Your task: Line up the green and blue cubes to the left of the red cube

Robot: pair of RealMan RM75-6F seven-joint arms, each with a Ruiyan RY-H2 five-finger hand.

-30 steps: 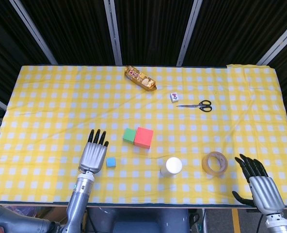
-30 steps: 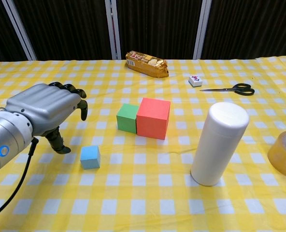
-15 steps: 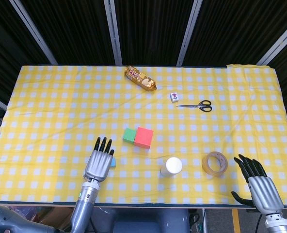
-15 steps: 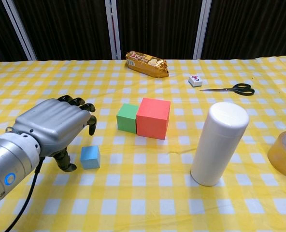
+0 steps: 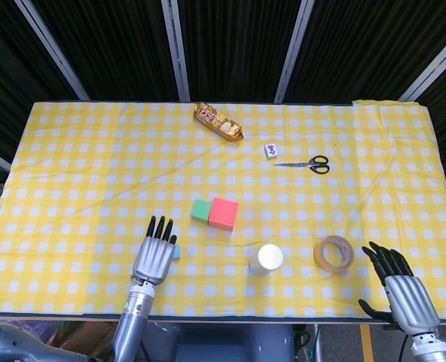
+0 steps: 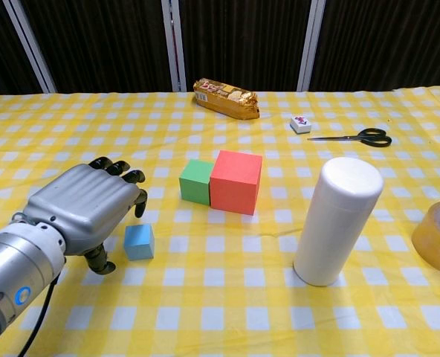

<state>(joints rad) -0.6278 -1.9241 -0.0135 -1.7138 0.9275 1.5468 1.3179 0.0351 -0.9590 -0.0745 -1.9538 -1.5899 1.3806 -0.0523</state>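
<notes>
The red cube (image 6: 236, 181) (image 5: 224, 213) stands mid-table with the green cube (image 6: 197, 181) (image 5: 201, 210) touching its left side. The small blue cube (image 6: 139, 241) (image 5: 175, 252) lies nearer the front edge, left of both. My left hand (image 6: 82, 210) (image 5: 154, 253) hovers just left of the blue cube, fingers spread and holding nothing; in the head view it covers most of the cube. My right hand (image 5: 402, 290) rests open at the front right corner, seen only in the head view.
A white cylinder (image 6: 334, 220) stands right of the red cube, with a tape roll (image 5: 334, 253) further right. A snack packet (image 6: 226, 98), a small tile (image 6: 300, 123) and scissors (image 6: 357, 137) lie at the back.
My left hand has moved right and toward the front edge, closing in on the blue cube. The cubes and the right hand have not moved.
</notes>
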